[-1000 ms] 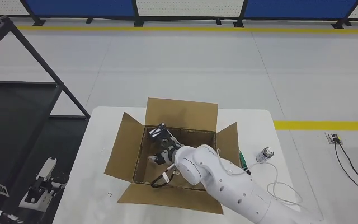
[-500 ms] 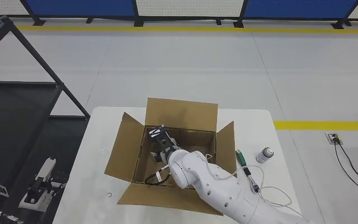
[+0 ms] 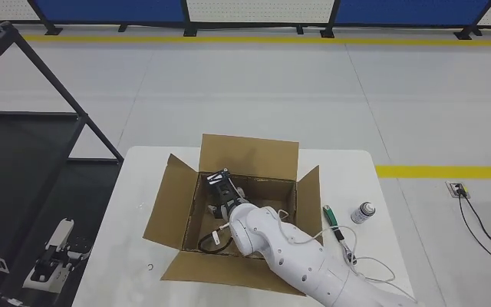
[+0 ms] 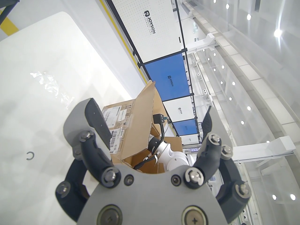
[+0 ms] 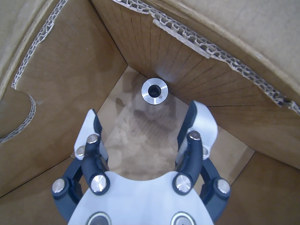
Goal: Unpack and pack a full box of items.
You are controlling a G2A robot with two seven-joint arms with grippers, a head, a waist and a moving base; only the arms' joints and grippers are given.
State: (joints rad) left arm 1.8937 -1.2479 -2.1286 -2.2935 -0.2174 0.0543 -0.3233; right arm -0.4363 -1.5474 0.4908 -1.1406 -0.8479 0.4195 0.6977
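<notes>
Right end effector (image 5: 143, 109): mine, open, inside the cardboard box (image 3: 248, 157), above a metal ring (image 5: 161, 95), perhaps a bushing, beside the wall.
Left end effector (image 4: 150, 110): mine, open, empty.

Box (image 3: 249, 156): brown corrugated cardboard, open, all four flaps splayed outward, upright at mid table (image 3: 130, 230). Shipping labels on its outer left side.

Metal cylinder (image 5: 154, 91): short, bright, with a dark central bore. It stands on end on the box floor, touching an inner wall close to a corner.

Can (image 3: 362, 212): pale body, dark cap, upright on the table, right of the box and apart from it.

Green item (image 3: 329, 216): small, lying flat between the right flap and the can, just beside the flap.
</notes>
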